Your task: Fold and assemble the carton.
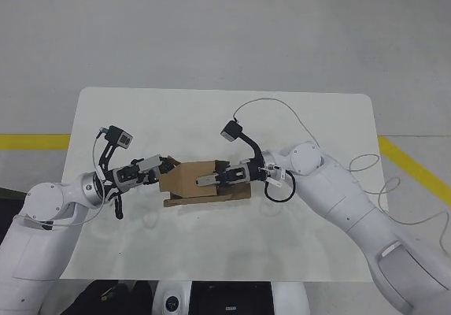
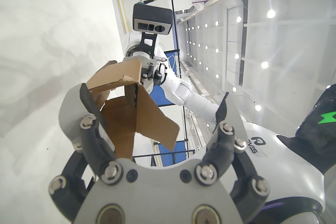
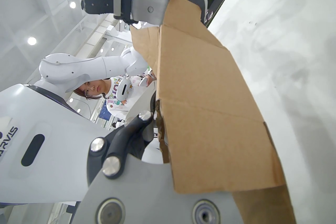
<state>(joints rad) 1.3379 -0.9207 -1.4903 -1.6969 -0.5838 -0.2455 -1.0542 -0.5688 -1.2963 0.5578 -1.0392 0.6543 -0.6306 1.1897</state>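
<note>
Mid-table, top view: the carton (image 1: pixel 194 183) lies half-erected, well clear of the table's (image 1: pixel 327 118) edges. My left gripper (image 1: pixel 156 172) is at its left end, my right gripper (image 1: pixel 213 179) over its right half.

Left wrist view: left gripper (image 2: pixel 155 95) spread wide, holding nothing. The carton's (image 2: pixel 123 117) open end, flaps loose, sits just ahead.

Right wrist view: a carton (image 3: pixel 210 109) wall runs along my right gripper; I cannot tell its grip.

Judgement: light, thin board, likely to crease and slide. Hold wall edges near folds, not flaps.
</note>
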